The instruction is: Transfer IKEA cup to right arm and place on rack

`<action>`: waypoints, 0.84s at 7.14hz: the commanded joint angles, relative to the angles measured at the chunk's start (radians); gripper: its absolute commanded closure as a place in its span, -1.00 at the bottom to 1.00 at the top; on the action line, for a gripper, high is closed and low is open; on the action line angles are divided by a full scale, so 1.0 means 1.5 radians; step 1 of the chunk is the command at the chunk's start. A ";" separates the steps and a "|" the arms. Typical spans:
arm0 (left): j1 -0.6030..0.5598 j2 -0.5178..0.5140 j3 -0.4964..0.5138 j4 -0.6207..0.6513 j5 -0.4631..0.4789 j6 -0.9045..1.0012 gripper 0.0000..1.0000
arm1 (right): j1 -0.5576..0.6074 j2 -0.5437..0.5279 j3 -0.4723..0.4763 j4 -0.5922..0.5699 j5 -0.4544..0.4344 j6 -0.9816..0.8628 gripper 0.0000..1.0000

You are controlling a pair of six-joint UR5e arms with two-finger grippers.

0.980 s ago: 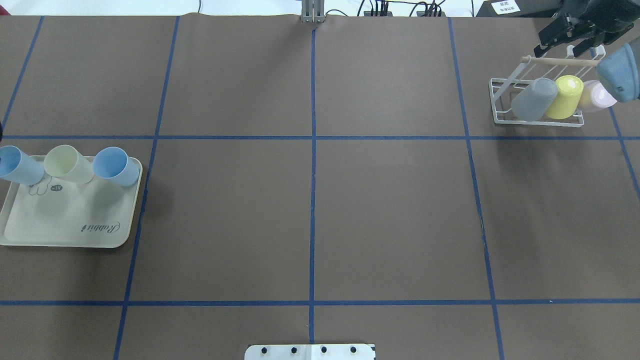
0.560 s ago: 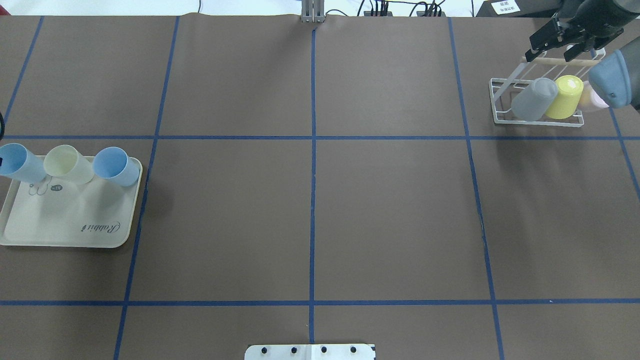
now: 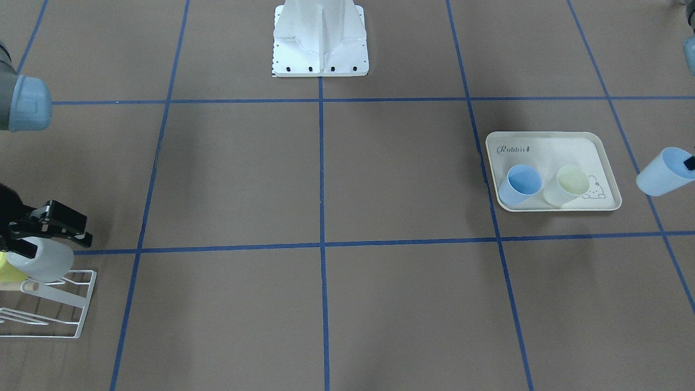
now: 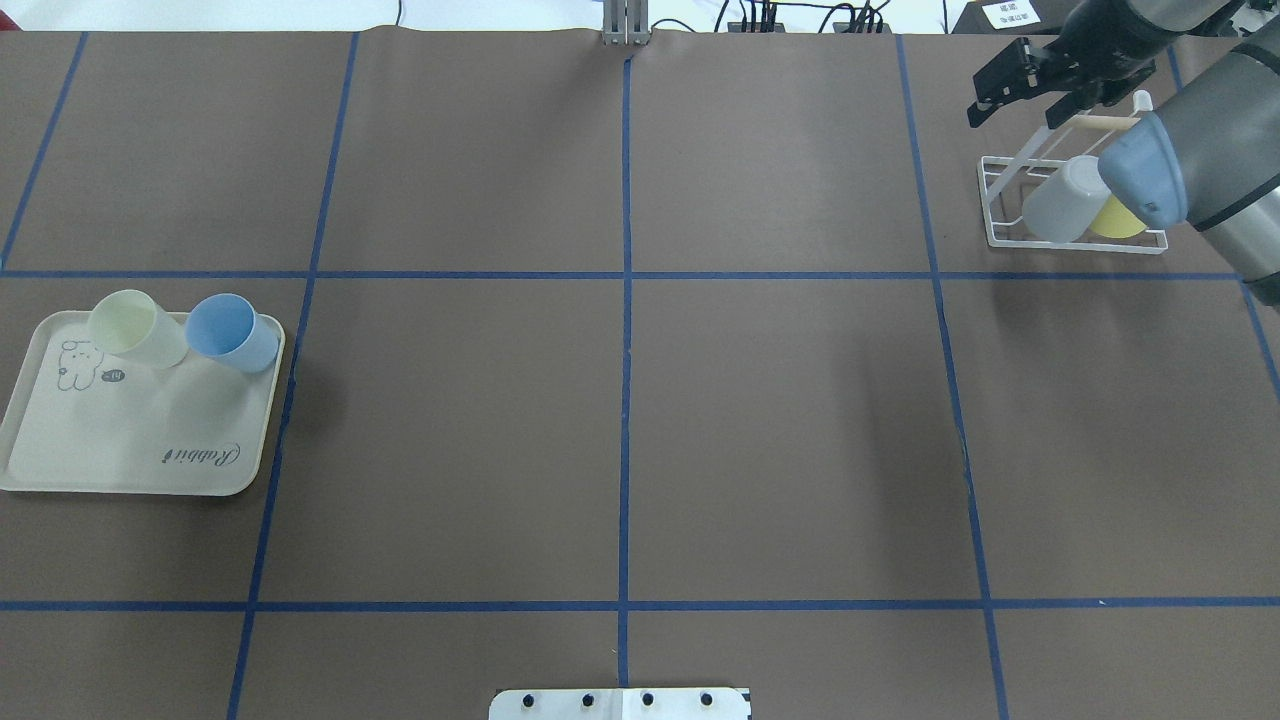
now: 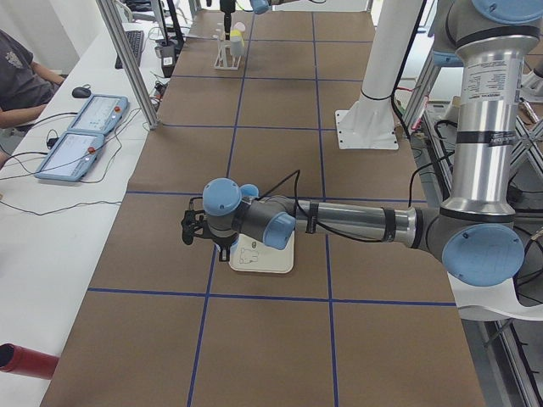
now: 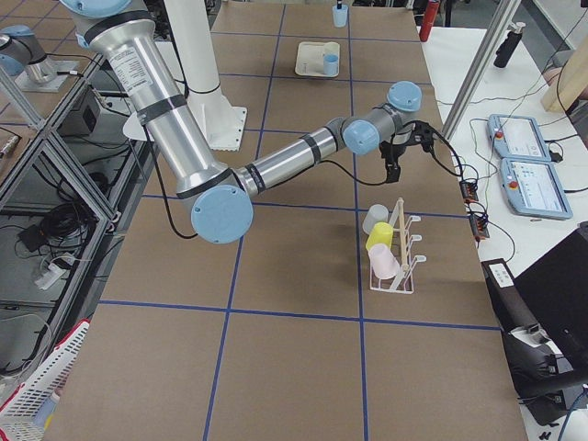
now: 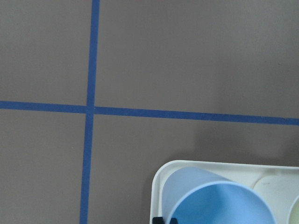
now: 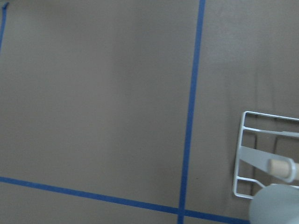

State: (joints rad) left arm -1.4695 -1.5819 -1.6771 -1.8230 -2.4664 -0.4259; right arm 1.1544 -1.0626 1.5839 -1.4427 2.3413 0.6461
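The IKEA cup [image 3: 657, 174] is light blue and hangs tilted in the air beyond the tray's outer end, with my left gripper's black finger [image 3: 689, 162] on its rim. The left wrist view shows the cup [image 7: 210, 198] close below the camera, above the tray's corner. My left gripper is shut on it and lies outside the overhead view. My right gripper [image 4: 1015, 105] stands open and holds nothing, just past the far left corner of the white wire rack [image 4: 1000, 215]. The rack [image 6: 401, 271] carries a grey cup [image 6: 375, 219], a yellow cup [image 6: 379, 237] and a pink cup [image 6: 384, 262].
The cream "Rabbit" tray [image 4: 130, 440] sits at the table's left with a cream cup [image 4: 135, 325] and a blue cup [image 4: 230, 330] at its far edge. My right arm's blue-capped wrist [image 4: 1145, 180] hangs over the rack's right part. The robot's base [image 3: 320, 38] is mid-table.
The leftmost blue cup has left the tray and gone out of the overhead view to the left. My right gripper has swung left from the rack's right end to its left end.
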 commanded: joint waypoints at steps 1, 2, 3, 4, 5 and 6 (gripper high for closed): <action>-0.023 -0.048 -0.120 0.151 -0.049 -0.059 1.00 | -0.048 0.020 0.053 0.059 -0.002 0.150 -0.98; -0.022 -0.056 -0.162 0.147 -0.094 -0.186 1.00 | -0.077 0.019 0.055 0.153 -0.006 0.250 -0.98; -0.017 -0.082 -0.195 0.115 -0.129 -0.320 1.00 | -0.107 0.019 0.055 0.263 -0.018 0.370 -0.98; 0.016 -0.131 -0.187 0.043 -0.131 -0.448 1.00 | -0.137 0.018 0.056 0.379 -0.044 0.495 -0.98; 0.098 -0.175 -0.163 -0.056 -0.126 -0.561 1.00 | -0.166 0.011 0.055 0.514 -0.066 0.617 -0.98; 0.150 -0.199 -0.129 -0.171 -0.123 -0.639 1.00 | -0.189 0.009 0.054 0.655 -0.067 0.736 -0.97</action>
State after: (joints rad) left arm -1.3497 -1.8215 -1.9193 -1.8862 -2.6533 -1.2078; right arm 0.9192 -1.0431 1.6656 -0.7185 2.2585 1.5214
